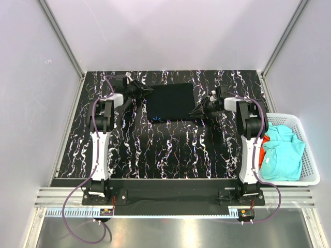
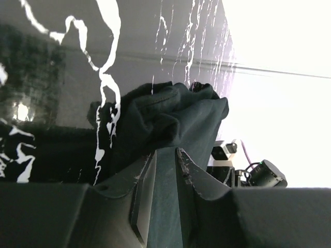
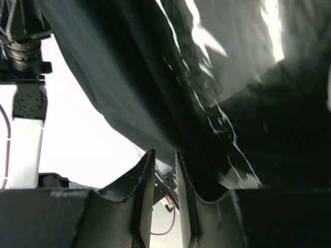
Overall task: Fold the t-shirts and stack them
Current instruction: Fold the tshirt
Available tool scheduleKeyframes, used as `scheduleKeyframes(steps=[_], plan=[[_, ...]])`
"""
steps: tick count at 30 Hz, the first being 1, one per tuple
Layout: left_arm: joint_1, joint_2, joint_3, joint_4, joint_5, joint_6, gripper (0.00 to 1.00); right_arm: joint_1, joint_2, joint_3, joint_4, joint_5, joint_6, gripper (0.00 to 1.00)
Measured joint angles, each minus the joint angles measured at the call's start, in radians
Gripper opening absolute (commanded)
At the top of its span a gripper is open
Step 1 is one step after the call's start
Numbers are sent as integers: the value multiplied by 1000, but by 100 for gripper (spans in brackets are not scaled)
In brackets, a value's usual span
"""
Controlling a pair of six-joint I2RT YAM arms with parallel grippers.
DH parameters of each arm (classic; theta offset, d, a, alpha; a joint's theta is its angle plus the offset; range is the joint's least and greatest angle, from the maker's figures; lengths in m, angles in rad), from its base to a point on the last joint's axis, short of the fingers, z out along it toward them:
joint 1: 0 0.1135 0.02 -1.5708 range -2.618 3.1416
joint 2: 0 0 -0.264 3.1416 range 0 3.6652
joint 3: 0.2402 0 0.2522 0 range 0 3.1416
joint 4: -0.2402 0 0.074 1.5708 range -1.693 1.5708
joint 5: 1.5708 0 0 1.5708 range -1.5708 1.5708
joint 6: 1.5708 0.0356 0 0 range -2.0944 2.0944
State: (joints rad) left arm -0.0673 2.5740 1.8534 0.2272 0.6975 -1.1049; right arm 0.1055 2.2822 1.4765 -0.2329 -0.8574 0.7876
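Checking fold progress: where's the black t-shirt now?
Top view: black t-shirt lies far centre on the table, between the left gripper and the right gripper.

- No legible text, brand or number is found in any view.
- A blue mark [image 1: 156, 118] is seen on the black t-shirt [image 1: 170, 101]; too small to be read.
- The surface [image 1: 155, 150] carries white veining only, no lettering.

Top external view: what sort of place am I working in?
Probably a robotics lab test cell: plain white panels on aluminium framing enclose a black marbled table.
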Motion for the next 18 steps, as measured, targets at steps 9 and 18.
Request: scheduleKeyframes(steps=[9,18], plan=[[5,-14,78,-182,0,139,31,-2,-119,-140,0,11,-27,33],[-36,-403,-258,-279,-5,245,34,-3,-251,-102,-79,89,-64,53]])
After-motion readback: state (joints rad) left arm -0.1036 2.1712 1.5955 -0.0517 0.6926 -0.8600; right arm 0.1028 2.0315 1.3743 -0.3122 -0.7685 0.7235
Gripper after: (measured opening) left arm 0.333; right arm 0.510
